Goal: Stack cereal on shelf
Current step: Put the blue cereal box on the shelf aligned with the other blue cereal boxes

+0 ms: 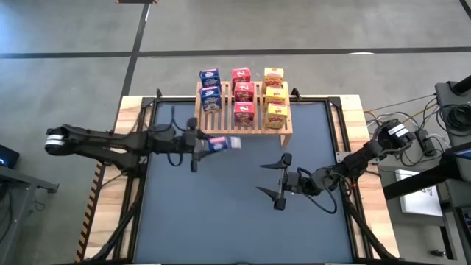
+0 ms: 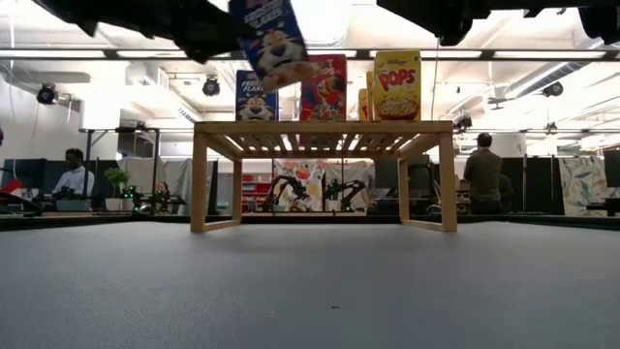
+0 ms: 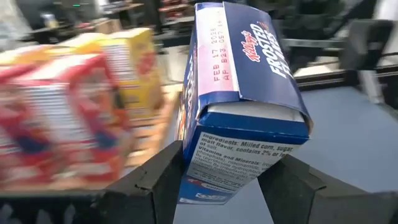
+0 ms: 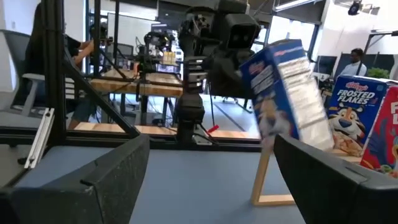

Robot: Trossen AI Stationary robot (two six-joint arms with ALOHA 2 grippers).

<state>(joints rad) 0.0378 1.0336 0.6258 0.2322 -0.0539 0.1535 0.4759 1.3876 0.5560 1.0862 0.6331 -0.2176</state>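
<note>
One blue box (image 1: 224, 143) in left gripper (image 1: 213, 144), seemingly tilted.

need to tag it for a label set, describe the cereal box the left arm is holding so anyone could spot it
Start at the wooden shelf at the table's far edge, then look just in front of its left end. There the left gripper holds a blue Frosted Flakes box in the air. It is the only box off the shelf; the other two blue ones stand on it.

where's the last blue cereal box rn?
In the high view the third blue box is off the table, held in the left pincer, just in front of the shelf's left end, near the two blue boxes already on it.
</note>
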